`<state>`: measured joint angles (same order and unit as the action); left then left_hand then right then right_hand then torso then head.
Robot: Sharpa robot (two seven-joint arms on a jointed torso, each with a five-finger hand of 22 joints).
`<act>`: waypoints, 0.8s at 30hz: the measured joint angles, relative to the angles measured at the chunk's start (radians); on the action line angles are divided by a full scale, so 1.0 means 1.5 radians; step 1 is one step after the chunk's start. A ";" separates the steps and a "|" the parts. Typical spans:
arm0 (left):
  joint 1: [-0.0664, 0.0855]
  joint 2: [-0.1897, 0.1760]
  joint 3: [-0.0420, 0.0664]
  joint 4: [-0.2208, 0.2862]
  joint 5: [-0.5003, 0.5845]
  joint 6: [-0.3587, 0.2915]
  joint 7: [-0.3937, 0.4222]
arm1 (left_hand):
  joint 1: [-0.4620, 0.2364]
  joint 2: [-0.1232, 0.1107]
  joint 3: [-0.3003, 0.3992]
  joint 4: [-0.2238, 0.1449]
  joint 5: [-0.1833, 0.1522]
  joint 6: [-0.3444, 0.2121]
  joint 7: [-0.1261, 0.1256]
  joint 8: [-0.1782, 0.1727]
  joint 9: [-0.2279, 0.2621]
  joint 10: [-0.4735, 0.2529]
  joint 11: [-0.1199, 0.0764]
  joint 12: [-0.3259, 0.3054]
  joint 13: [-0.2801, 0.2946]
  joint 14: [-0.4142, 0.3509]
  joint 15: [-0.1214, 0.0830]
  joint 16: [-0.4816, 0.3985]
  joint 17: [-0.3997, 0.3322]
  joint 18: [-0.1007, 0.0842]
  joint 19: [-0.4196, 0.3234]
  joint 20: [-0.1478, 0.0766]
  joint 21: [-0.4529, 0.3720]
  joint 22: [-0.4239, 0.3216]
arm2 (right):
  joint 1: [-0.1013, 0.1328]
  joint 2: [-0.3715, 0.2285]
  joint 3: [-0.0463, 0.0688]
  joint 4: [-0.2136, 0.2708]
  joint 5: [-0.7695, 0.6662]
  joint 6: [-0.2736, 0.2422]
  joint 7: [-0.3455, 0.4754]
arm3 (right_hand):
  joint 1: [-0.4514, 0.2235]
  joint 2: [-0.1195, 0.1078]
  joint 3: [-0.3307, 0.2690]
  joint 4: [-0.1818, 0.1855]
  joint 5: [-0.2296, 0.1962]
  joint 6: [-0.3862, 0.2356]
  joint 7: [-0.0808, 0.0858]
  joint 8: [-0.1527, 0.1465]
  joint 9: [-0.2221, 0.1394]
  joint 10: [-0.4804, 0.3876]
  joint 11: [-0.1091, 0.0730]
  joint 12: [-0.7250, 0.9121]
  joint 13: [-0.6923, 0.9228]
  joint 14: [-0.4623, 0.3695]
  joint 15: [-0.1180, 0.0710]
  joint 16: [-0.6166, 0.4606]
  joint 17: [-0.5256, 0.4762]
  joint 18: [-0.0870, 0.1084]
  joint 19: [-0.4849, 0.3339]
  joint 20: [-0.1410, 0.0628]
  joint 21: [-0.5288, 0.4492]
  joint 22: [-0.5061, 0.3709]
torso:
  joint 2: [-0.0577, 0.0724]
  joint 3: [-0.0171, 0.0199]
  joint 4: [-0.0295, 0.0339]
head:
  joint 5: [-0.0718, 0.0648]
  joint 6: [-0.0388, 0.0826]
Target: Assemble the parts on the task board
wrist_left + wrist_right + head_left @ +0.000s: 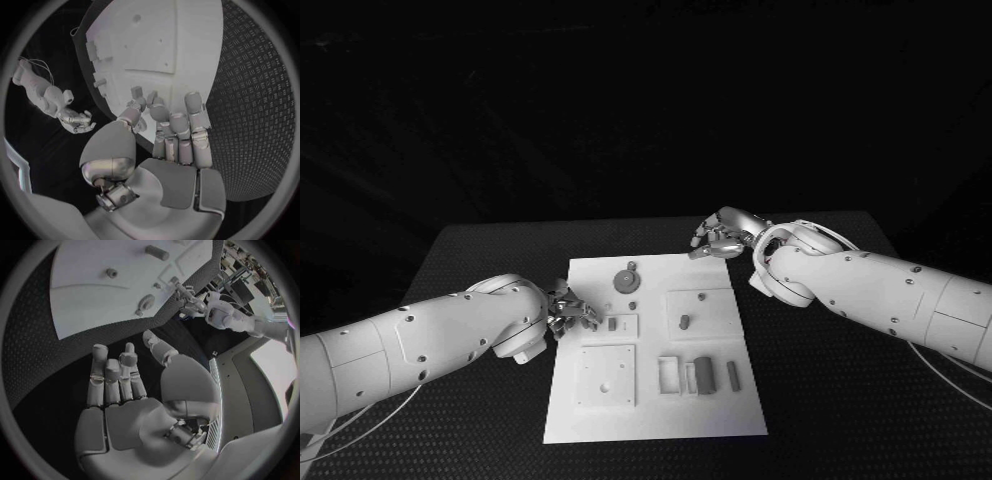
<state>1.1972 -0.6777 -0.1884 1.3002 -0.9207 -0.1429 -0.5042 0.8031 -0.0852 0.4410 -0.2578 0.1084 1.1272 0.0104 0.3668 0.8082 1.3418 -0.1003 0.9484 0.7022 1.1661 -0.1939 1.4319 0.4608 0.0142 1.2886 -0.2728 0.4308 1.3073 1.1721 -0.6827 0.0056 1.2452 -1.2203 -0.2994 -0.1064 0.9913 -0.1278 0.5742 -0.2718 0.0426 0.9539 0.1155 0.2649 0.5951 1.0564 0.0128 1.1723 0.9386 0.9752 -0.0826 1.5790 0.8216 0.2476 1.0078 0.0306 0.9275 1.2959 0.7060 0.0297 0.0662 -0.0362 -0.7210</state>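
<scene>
The white task board (661,415) lies mid-table, also in the left wrist view (194,30) and the right wrist view (87,305). On it are a round disc part (629,281) (145,302), a short peg (685,322) (156,252), a square plate (607,375) and upright blocks (704,372). My left hand (571,312) (165,130) sits at the board's left edge, thumb and fingertip drawn close beside a small dark part (609,324). They do not pinch it. My right hand (721,238) (122,380) hovers off the board's far right corner, fingers apart, holding nothing.
The black textured table (834,400) surrounds the board, with bare room on both sides. The right forearm (877,290) lies along the board's right side and the left forearm (430,340) along its left. A cable (358,425) hangs under the left arm.
</scene>
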 measured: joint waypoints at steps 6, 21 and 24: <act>0.000 0.000 0.000 0.000 -0.007 0.001 -0.001 | 0.029 0.012 0.007 -0.017 0.010 0.001 -0.001 -0.003 0.003 0.000 0.000 0.000 0.000 0.000 0.000 0.000 0.000 0.000 0.000 0.000 0.000 0.000 | 0.000 0.000 0.000 0.000 0.000 0.000 0.000 | 0.000 0.000 0.000 0.000 0.000 -0.001 0.001 0.000 0.000 0.000 0.000 0.000 0.000 0.001 0.001 0.000 0.000 0.000 0.000 0.000 0.000 0.000 | 0.000 0.0000 0.0000 | 0.000 0.000; 0.000 0.000 0.000 -0.001 -0.015 0.001 -0.001 | 0.067 0.015 0.005 -0.019 0.008 0.003 0.000 -0.008 0.007 0.000 0.000 0.000 0.000 -0.002 0.002 0.000 0.001 0.000 0.000 0.000 0.000 0.000 | 0.000 0.001 0.000 0.000 0.000 0.000 0.000 | 0.000 0.000 0.000 0.000 0.000 -0.002 0.002 0.000 0.001 0.000 0.000 0.000 0.000 0.001 0.001 0.000 0.000 0.000 0.000 0.000 0.000 0.000 | 0.000 0.0004 -0.0001 | -0.001 -0.001; 0.000 0.000 0.000 -0.001 -0.016 0.001 0.000 | 0.070 0.019 0.004 -0.021 0.007 0.003 0.000 -0.009 0.007 0.000 0.000 0.000 0.000 -0.001 0.003 0.000 0.001 0.000 0.000 0.000 0.000 0.000 | 0.000 0.001 0.000 0.000 0.000 0.000 0.000 | 0.000 0.000 0.000 0.000 0.000 -0.002 0.002 0.000 0.001 0.000 0.000 0.000 0.000 -0.001 0.000 0.000 0.000 0.000 0.000 0.000 0.000 0.000 | 0.000 0.0004 -0.0002 | -0.001 -0.001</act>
<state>1.1972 -0.6773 -0.1886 1.2983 -0.9444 -0.1417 -0.5041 0.9082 -0.0574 0.4463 -0.2889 0.1190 1.1319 0.0098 0.3532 0.8190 1.3418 -0.1003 0.9484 0.7023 1.1645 -0.1891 1.4319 0.4617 0.0142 1.2885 -0.2726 0.4308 1.3079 1.1721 -0.6816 0.0056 1.2447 -1.2203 -0.2991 -0.1063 0.9913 -0.1278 0.5742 -0.2718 0.0426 0.9513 0.1178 0.2649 0.5959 1.0565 0.0127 1.1723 0.9388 0.9741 -0.0829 1.5790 0.8218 0.2475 1.0077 0.0306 0.9275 1.2960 0.7063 0.0303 0.0660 -0.0371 -0.7217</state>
